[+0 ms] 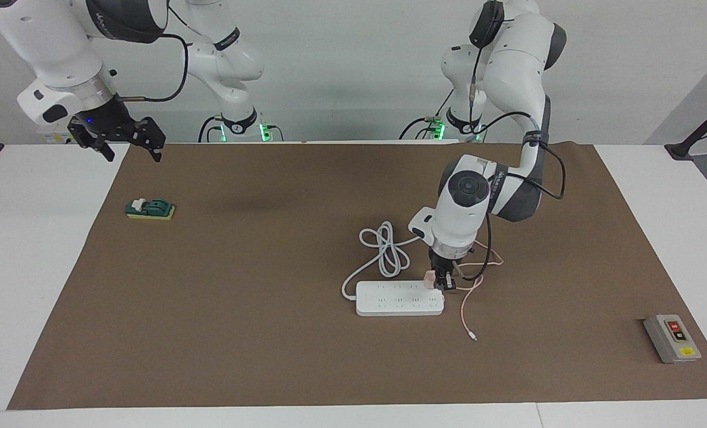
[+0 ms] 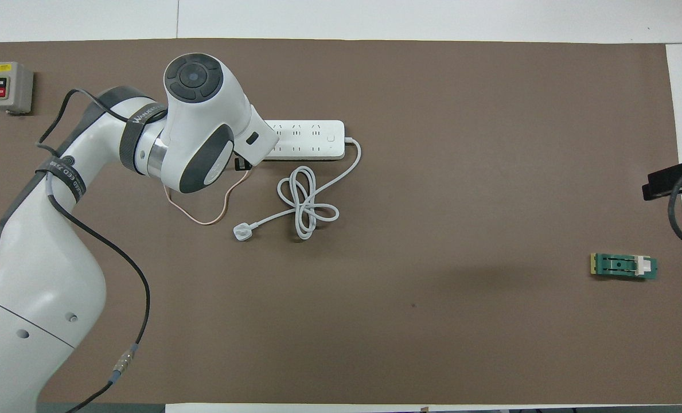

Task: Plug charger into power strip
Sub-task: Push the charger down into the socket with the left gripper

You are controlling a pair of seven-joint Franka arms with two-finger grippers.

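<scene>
Holding left gripper (image 1: 442,279) clamped on charger (image 1: 429,278), low over power strip (image 1: 398,299) end toward left arm. I judge risk: prongs miss slots, strip skids. Right gripper (image 1: 128,145) waits, fingers apart.

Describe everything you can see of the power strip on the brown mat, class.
The power strip is a long, flat, white bar that looks like plastic, with two rows of outlets on top. It lies flat on the brown mat. Its thick white cord leaves one end, coils in loops nearer the robots and ends in a white plug. The left claw holds the pink charger at the other end.
</scene>
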